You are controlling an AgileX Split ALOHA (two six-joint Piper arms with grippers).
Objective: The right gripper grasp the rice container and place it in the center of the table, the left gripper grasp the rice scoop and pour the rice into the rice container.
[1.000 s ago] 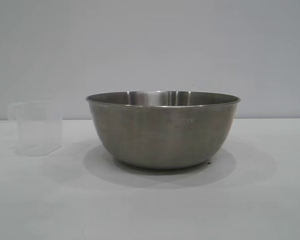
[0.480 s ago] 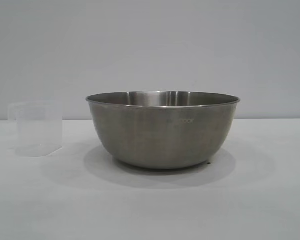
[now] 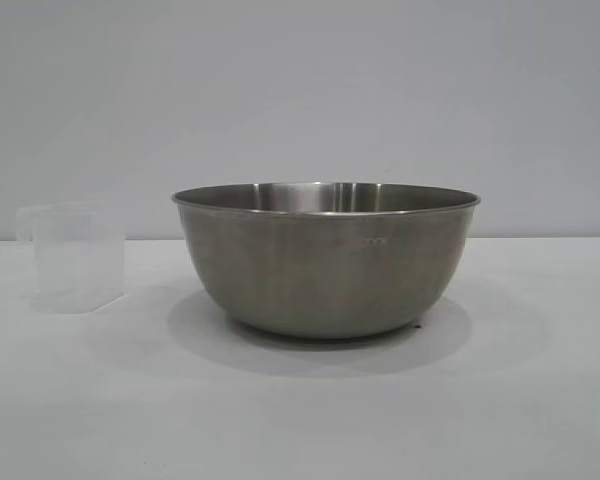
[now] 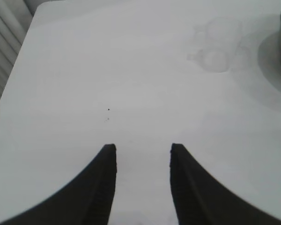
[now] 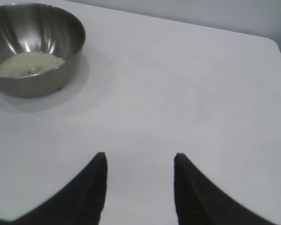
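Nothing has shifted over the last second: the rice container [image 3: 326, 258] stands mid-worktop [image 3: 300, 410] with the rice [image 5: 28, 64] already lying in it, and the rice scoop [image 3: 73, 258] stands upright and empty just beside it. Both the left hand [image 4: 143, 149] and the right hand [image 5: 139, 158] hang released and empty, well apart from either, so the pour looks finished.

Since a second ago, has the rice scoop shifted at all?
No. In the exterior view the rice scoop stands at the same gap left of the rice container on the table.
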